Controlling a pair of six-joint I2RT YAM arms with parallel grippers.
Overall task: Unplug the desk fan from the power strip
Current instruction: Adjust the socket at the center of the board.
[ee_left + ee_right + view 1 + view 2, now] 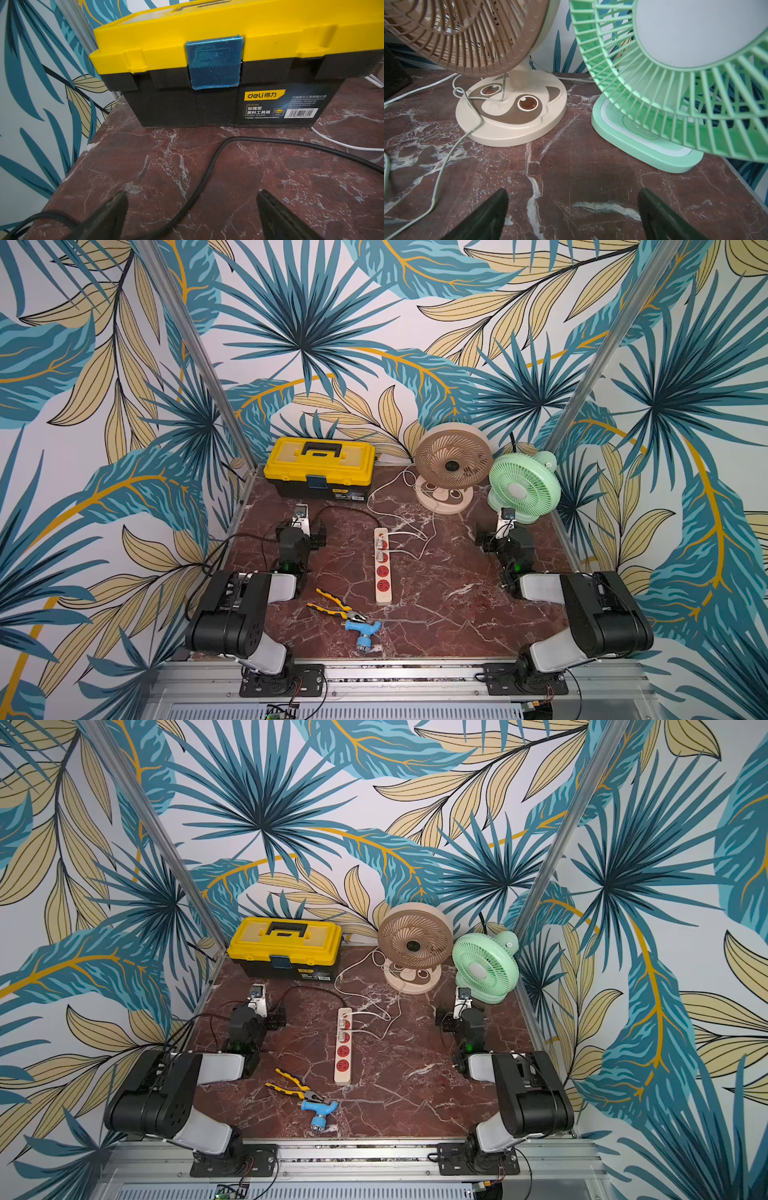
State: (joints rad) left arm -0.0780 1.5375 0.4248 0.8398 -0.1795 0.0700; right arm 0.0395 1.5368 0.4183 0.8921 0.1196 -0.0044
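Left arm base [282, 680], right arm base [525, 676]: black plates bolted to the metal rail [399, 686] at the near edge. Both arms are folded and point away over the surface [449, 614], red-brown marble with white veins.

Blue tap fitting [363, 632]: lies near the front edge between the arms, right by the nose of the pliers.

Pliers [334, 605]: yellow-and-black handles, splayed, lying flat just left of the power strip's near end.

Power strip [382, 568]: cream bar at mid-surface between the two arms, lying lengthwise away from the camera. Four red sockets in a row. The two near ones are bare; the two far ones each hold a white plug [380, 546]. White cords [444, 164] loop off toward the fans; which plug serves which fan cannot be told. Dark cord [345, 509] leaves the far end and curves left.

Left gripper [192, 193]: fingers spread wide, holding nothing, low over the surface, facing the toolbox. The dark cord lies between the fingers in the left wrist view.

Right gripper [572, 192]: fingers spread wide, empty, facing the gap between the two fans.

Toolbox [320, 466]: yellow lid, black body, blue latch, lid down, far left by the wall.

Beige fan [453, 464]: far centre, round base with cartoon eyes, a white cord draped across it.

Green fan [524, 485]: far right corner, just beside the beige fan.
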